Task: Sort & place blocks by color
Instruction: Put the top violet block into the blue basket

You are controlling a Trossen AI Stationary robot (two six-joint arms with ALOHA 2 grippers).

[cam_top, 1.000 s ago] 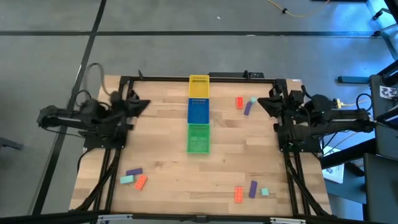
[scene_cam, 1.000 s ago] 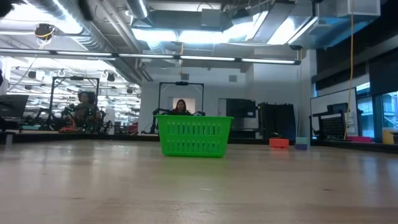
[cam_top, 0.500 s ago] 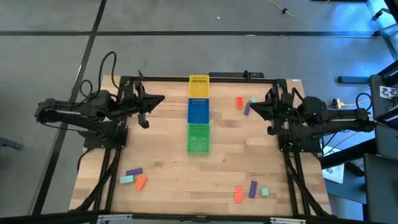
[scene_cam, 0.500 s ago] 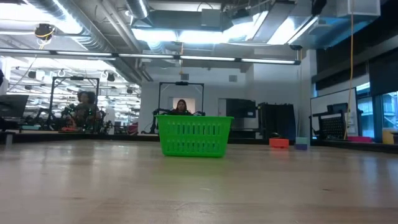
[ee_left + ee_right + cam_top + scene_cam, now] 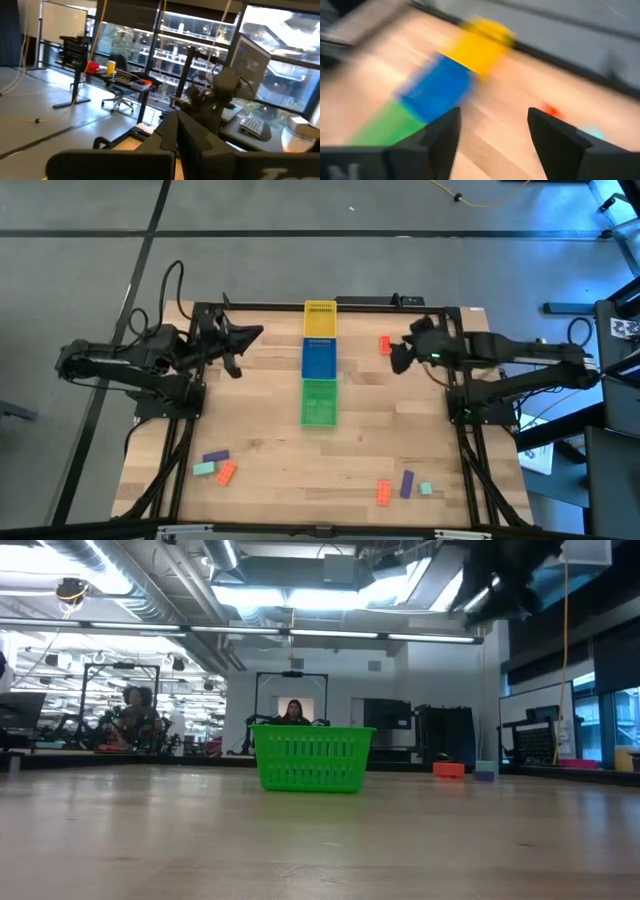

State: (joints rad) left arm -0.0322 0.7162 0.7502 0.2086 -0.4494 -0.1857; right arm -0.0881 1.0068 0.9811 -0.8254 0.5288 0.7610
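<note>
Small blocks lie flat on the wooden table in three groups. At the near left are a purple block (image 5: 215, 456), a teal block (image 5: 204, 469) and an orange-red block (image 5: 226, 472). At the near right are an orange-red block (image 5: 383, 492), a purple block (image 5: 407, 483) and a teal block (image 5: 426, 489). At the far right lies an orange-red block (image 5: 384, 345); my right gripper (image 5: 397, 360) (image 5: 492, 120) hovers open beside it, covering its neighbours from above. My left gripper (image 5: 258, 333) (image 5: 177, 135) is shut, raised over the far left.
A yellow tray (image 5: 319, 319), a blue tray (image 5: 318, 358) and a green tray (image 5: 319, 401) stand in a row down the table's middle. A black frame rail (image 5: 330, 304) edges the table's far side. Bare wood lies between the trays and each block group.
My right gripper has reached from the table's right edge toward the middle, out over the far-right blocks. My left gripper has risen and moved toward the table's right and far edge, and is still moving. No block has moved.
</note>
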